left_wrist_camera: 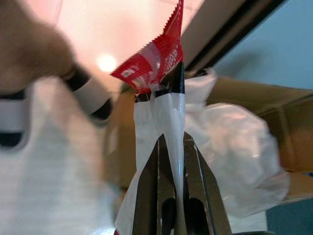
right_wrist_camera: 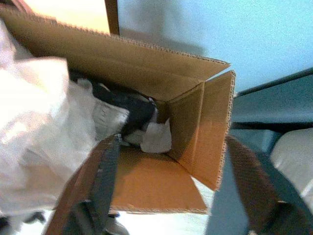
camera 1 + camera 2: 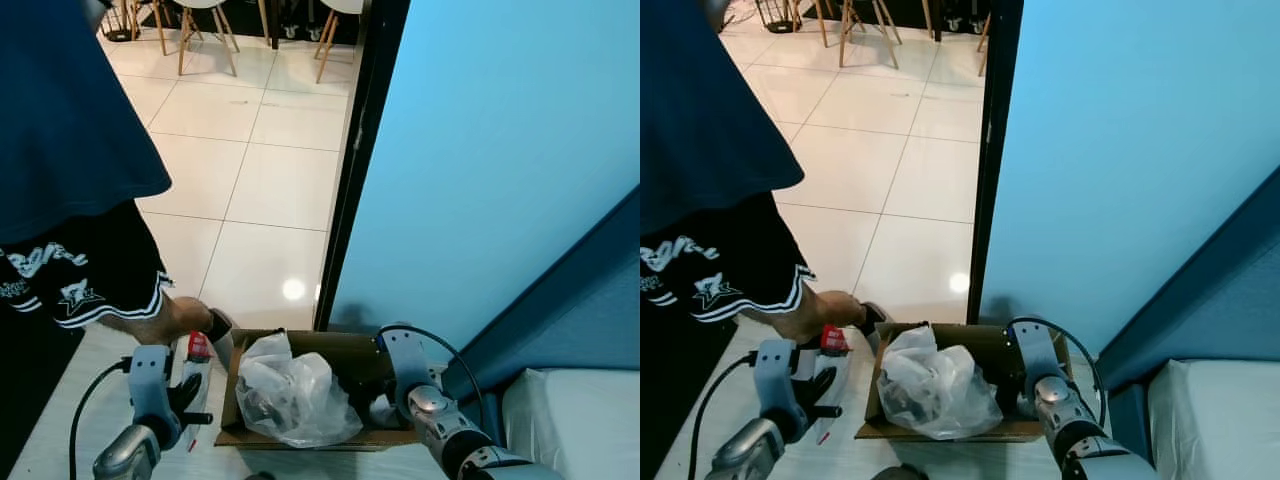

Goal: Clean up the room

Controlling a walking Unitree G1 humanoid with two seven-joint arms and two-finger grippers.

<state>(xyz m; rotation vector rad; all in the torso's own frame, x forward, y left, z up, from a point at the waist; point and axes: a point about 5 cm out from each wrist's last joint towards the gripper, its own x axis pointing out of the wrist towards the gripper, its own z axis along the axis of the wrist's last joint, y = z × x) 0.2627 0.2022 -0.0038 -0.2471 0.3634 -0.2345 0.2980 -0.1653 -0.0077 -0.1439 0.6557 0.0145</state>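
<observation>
An open cardboard box (image 3: 306, 340) stands on the floor by the blue wall, with a crumpled clear plastic bag (image 3: 290, 392) in it. My left gripper (image 3: 192, 402) is just left of the box, shut on a white wrapper with a red top (image 1: 159, 61), held upright. My right gripper (image 3: 385, 402) reaches into the box's right end. In the right wrist view its fingers (image 2: 103, 182) stand wide open astride the box's corner wall (image 2: 200, 132), with dark and white scraps on the box floor (image 2: 146, 137).
A person in a dark shirt and black shorts (image 3: 70, 270) stands close on the left, one limb (image 3: 175, 318) near the wrapper. A black door frame (image 3: 352, 180) edges the blue wall (image 3: 500, 150). Chairs (image 3: 205, 25) stand far back; a white cushion (image 3: 570, 420) lies right.
</observation>
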